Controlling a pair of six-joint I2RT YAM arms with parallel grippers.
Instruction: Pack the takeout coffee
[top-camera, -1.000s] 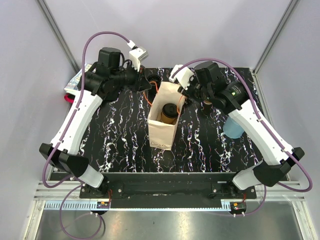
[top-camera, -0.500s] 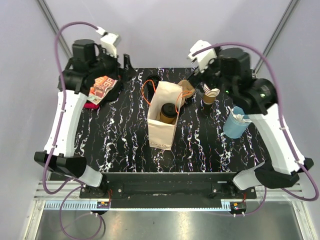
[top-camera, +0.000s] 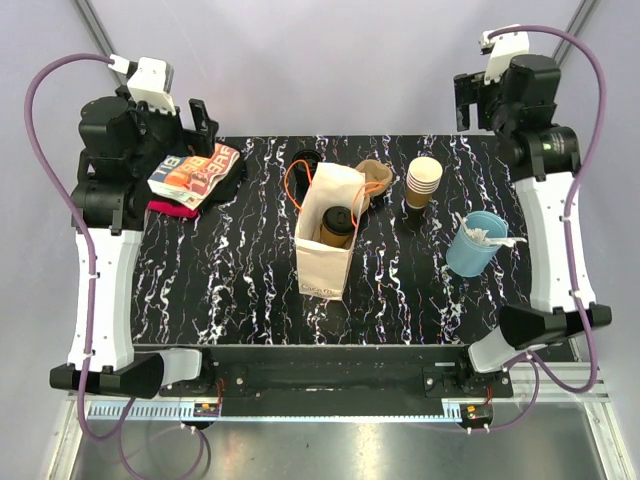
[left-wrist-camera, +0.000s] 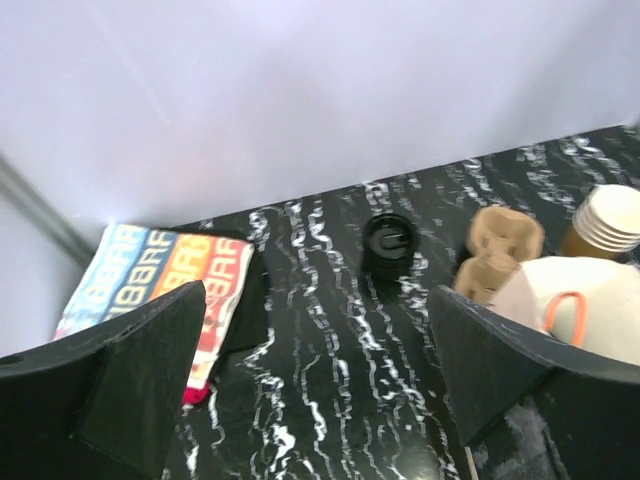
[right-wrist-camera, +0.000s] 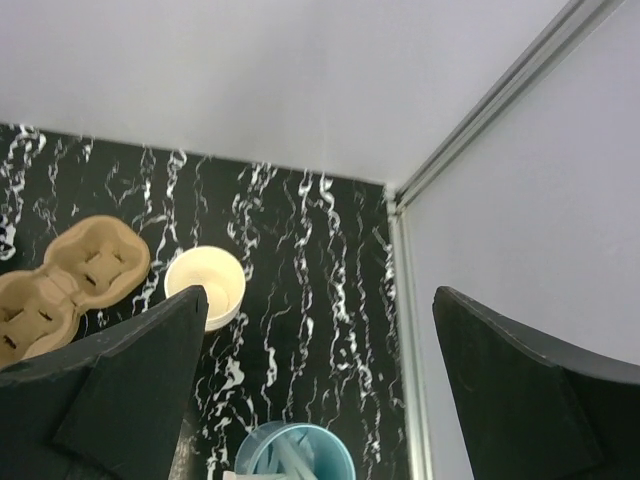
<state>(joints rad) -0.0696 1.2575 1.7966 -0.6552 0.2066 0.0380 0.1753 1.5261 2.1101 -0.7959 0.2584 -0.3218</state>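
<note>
The takeout coffee (top-camera: 337, 222), a brown paper cup with a black lid, stands upright inside the open white paper bag (top-camera: 322, 262) at the table's middle. Neither gripper touches it. My left gripper (top-camera: 198, 116) is open and empty, raised over the far left corner, well away from the bag. In the left wrist view the left gripper (left-wrist-camera: 318, 300) frames the table, with the bag (left-wrist-camera: 590, 300) at the right edge. My right gripper (top-camera: 463, 101) hangs open and empty over the far right corner. The right gripper (right-wrist-camera: 320, 300) has nothing between its fingers. The coffee is hidden in both wrist views.
A colourful magazine (top-camera: 194, 172) lies on a red cloth at far left. Behind the bag lie black lids (left-wrist-camera: 388, 240) and a cardboard cup carrier (top-camera: 375, 176). A stack of lidless paper cups (top-camera: 423, 182) and a light blue cup with stirrers (top-camera: 476, 243) stand at right.
Both arms have pulled up and back from the bag's mouth to the far corners. The left gripper went from nearly shut to wide open, the right from partly open to wide open. The coffee stays in the bag.
</note>
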